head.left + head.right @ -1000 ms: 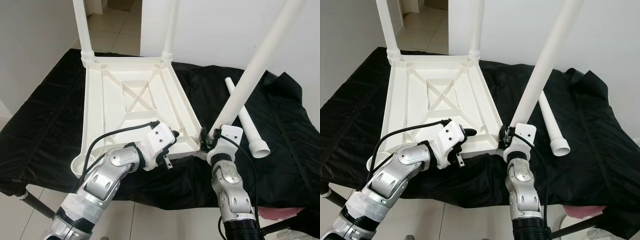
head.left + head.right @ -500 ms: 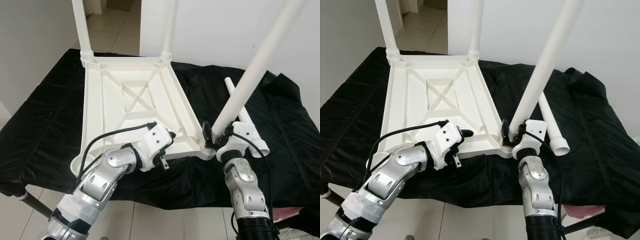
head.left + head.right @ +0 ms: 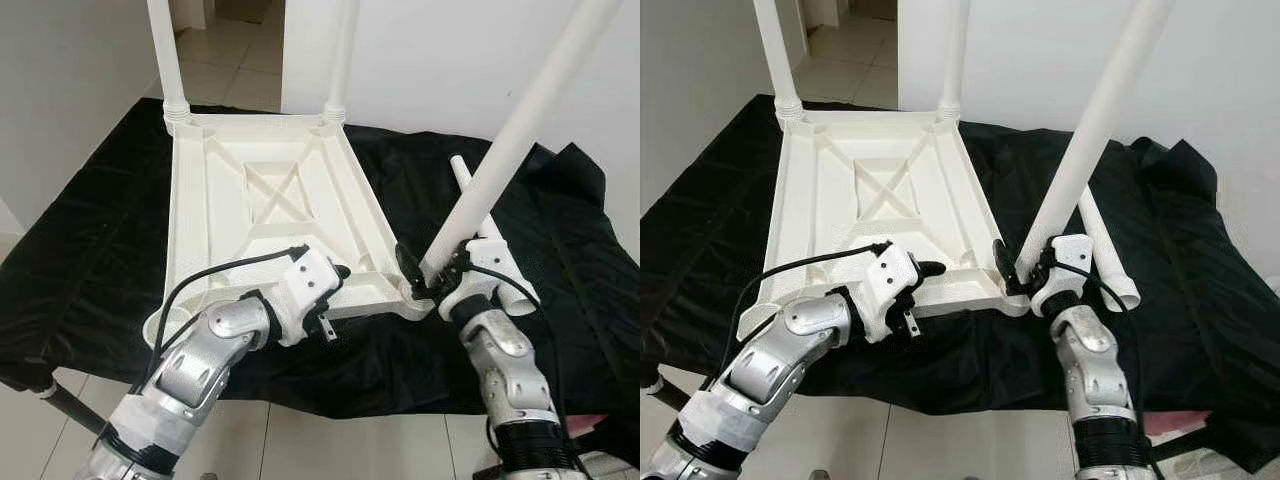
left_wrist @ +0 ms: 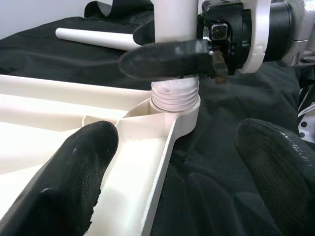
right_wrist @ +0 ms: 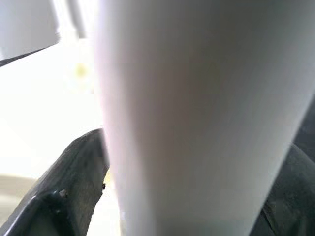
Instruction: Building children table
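Right gripper (image 3: 425, 272) had its jaws open around the tilted leg (image 3: 500, 160), right at the tabletop's (image 3: 270, 200) near corner socket. Left gripper (image 4: 172, 162) sat by that same corner, jaws wide.

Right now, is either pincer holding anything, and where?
Right pincer is open around the tilted white leg near its threaded bottom end, at the tabletop corner. Left pincer is open.
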{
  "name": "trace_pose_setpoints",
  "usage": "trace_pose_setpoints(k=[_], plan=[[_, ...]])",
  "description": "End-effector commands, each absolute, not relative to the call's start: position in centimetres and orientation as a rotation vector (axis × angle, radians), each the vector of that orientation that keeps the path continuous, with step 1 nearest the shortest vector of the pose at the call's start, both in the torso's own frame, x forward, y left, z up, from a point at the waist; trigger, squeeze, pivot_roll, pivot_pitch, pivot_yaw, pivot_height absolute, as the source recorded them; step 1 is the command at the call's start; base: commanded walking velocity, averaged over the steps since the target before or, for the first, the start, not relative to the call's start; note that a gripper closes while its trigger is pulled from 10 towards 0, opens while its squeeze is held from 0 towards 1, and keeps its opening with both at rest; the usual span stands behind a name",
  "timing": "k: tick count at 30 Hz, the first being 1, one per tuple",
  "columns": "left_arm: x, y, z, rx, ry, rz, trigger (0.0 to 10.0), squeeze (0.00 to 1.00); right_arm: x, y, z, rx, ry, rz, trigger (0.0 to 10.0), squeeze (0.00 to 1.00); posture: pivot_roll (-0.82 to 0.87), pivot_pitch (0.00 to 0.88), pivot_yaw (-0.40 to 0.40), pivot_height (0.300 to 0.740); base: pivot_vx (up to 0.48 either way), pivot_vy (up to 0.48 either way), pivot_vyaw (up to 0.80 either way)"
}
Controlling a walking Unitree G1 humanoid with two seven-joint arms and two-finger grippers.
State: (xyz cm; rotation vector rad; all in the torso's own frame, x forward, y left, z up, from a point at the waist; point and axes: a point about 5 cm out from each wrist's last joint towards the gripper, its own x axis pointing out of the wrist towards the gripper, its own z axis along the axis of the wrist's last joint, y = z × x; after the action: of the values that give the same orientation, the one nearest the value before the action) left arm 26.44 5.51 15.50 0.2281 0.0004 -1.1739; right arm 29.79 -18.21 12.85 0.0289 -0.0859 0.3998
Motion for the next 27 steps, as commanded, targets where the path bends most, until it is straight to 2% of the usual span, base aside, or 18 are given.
trace_pose_setpoints(k=[1, 4, 6, 10, 11, 12, 14, 15, 18, 19, 20, 27], plan=[[26.1, 5.1, 16.0, 0.233, -0.012, -1.242, 10.0, 0.00, 30.0, -18.5, 12.7, 0.007, -0.076, 0.474, 10.0, 0.00, 0.02, 0.000, -0.095, 0.740, 0.000, 0.000, 0.00], [26.1, 5.1, 16.0, 0.235, -0.011, -1.242, 10.0, 0.00, 30.3, -18.8, 12.7, -0.012, -0.062, 0.516, 10.0, 0.00, 0.02, 0.000, -0.093, 0.740, 0.000, 0.000, 0.00], [26.1, 5.0, 16.0, 0.236, -0.010, -1.242, 10.0, 0.00, 30.5, -19.0, 12.7, -0.010, -0.059, 0.537, 8.1, 0.00, 0.02, 0.000, -0.092, 0.740, 0.000, 0.000, 0.00], [26.0, 5.0, 16.0, 0.236, -0.009, -1.241, 10.0, 0.00, 30.7, -19.0, 12.8, -0.013, -0.061, 0.549, 8.4, 0.00, 0.02, 0.000, -0.092, 0.740, 0.000, 0.000, 0.00], [26.0, 5.0, 16.0, 0.235, -0.008, -1.240, 10.0, 0.00, 30.8, -19.0, 12.9, -0.019, -0.063, 0.557, 9.2, 0.00, 0.02, 0.000, -0.093, 0.740, 0.000, 0.000, 0.00], [26.0, 5.0, 16.0, 0.235, -0.007, -1.239, 10.0, 0.00, 31.0, -19.1, 13.0, -0.022, -0.063, 0.564, 9.5, 0.00, 0.02, 0.000, -0.094, 0.740, 0.000, 0.000, 0.00], [26.0, 5.0, 16.0, 0.235, -0.007, -1.239, 10.0, 0.00, 31.0, -19.1, 13.0, -0.022, -0.063, 0.564, 9.5, 0.00, 0.02, 0.000, -0.094, 0.740, 0.000, 0.000, 0.00], [26.0, 5.0, 16.0, 0.235, -0.006, -1.237, 10.0, 0.00, 31.1, -19.2, 13.0, -0.026, -0.064, 0.577, 10.0, 0.00, 0.02, 0.000, -0.094, 0.740, 0.000, 0.000, 0.00], [26.0, 5.0, 16.0, 0.232, -0.006, -1.235, 10.0, 0.00, 31.3, -19.3, 13.0, -0.032, -0.063, 0.594, 9.8, 0.00, 0.02, 0.000, -0.096, 0.740, 0.000, 0.000, 0.00], [26.0, 5.0, 16.0, 0.231, -0.006, -1.234, 10.0, 0.00, 31.4, -19.3, 13.0, -0.039, -0.062, 0.604, 4.0, 0.00, 0.02, 0.000, -0.096, 0.740, 0.000, 0.000, 0.00], [26.0, 5.0, 16.0, 0.230, -0.006, -1.232, 10.0, 0.00, 31.5, -19.4, 13.0, -0.038, -0.060, 0.610, 0.0, 0.00, 0.02, 0.000, -0.096, 0.740, 0.000, 0.000, 0.00], [26.1, 5.0, 16.1, 0.226, -0.007, -1.227, 10.0, 0.00, 31.5, -19.9, 12.7, -0.031, -0.056, 0.626, 0.0, 0.00, 0.02, 0.000, -0.098, 0.740, 0.000, 0.000, 0.00]])
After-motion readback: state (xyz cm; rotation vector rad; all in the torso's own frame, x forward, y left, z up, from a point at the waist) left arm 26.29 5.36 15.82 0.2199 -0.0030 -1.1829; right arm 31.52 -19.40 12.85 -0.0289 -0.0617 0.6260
